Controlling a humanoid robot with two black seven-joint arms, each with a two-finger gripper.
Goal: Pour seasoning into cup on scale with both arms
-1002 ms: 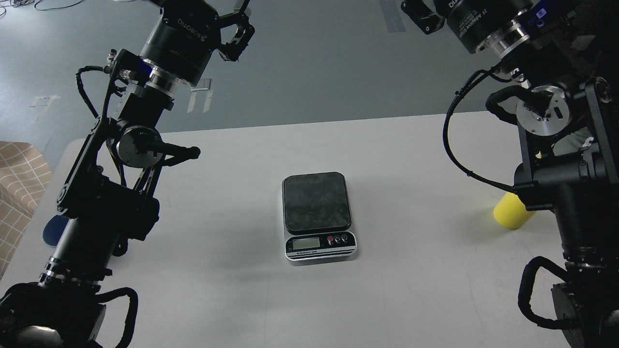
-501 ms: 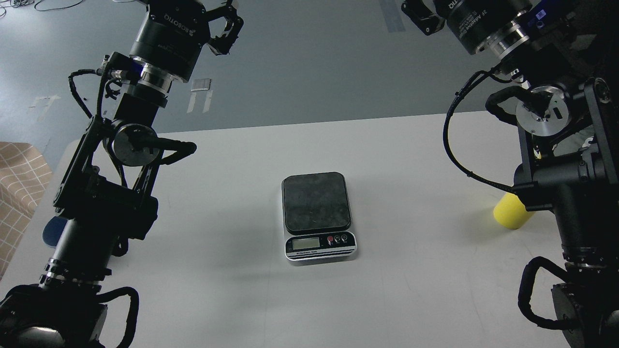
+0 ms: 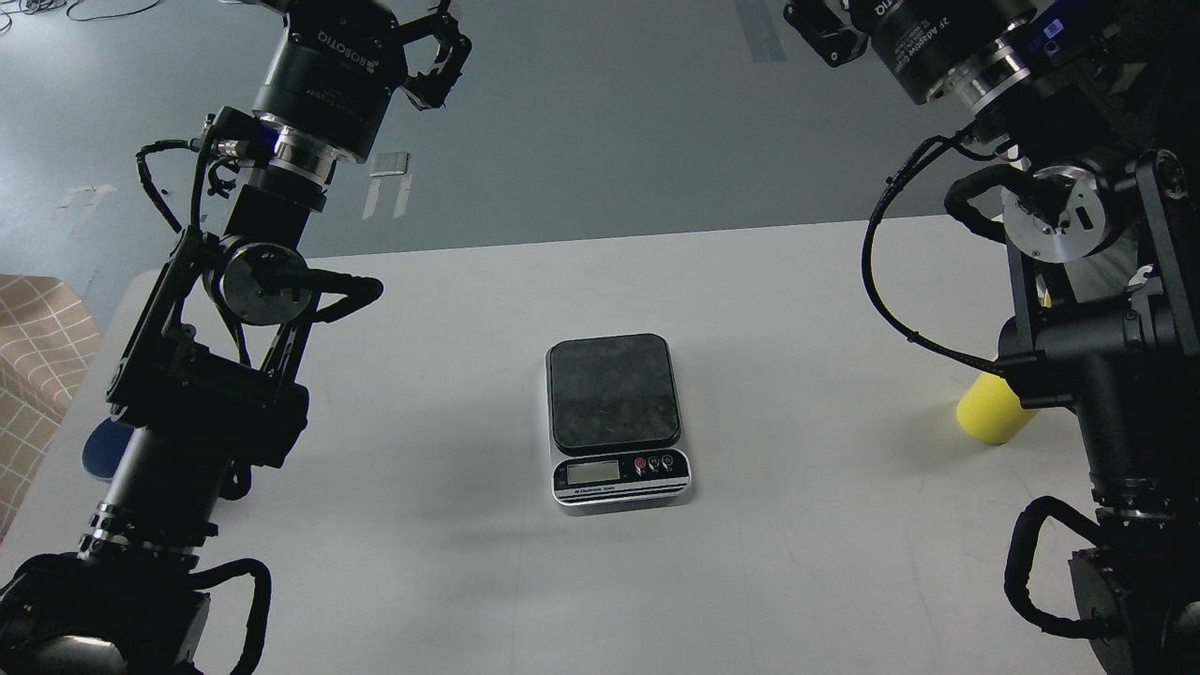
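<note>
The scale [image 3: 614,417] lies in the middle of the white table [image 3: 797,544], its dark platform bare and its display facing me. The yellow seasoning bottle [image 3: 989,412] stands at the right, mostly hidden behind my right arm. Only a blue edge of the cup [image 3: 97,452] shows at the far left, behind my left arm. My left gripper [image 3: 441,37] is raised high beyond the table's far left corner, its fingers spread and empty. My right gripper [image 3: 817,28] is raised at the top right, cut off by the frame's edge.
A tan checked surface [image 3: 37,366] lies off the table's left edge. Grey floor with tape marks [image 3: 389,183] lies beyond the far edge. My arms stand over both sides of the table.
My left gripper and wrist have moved slightly to the left, further from the scale. The right arm has barely shifted. The scale, bottle and cup have not moved.
</note>
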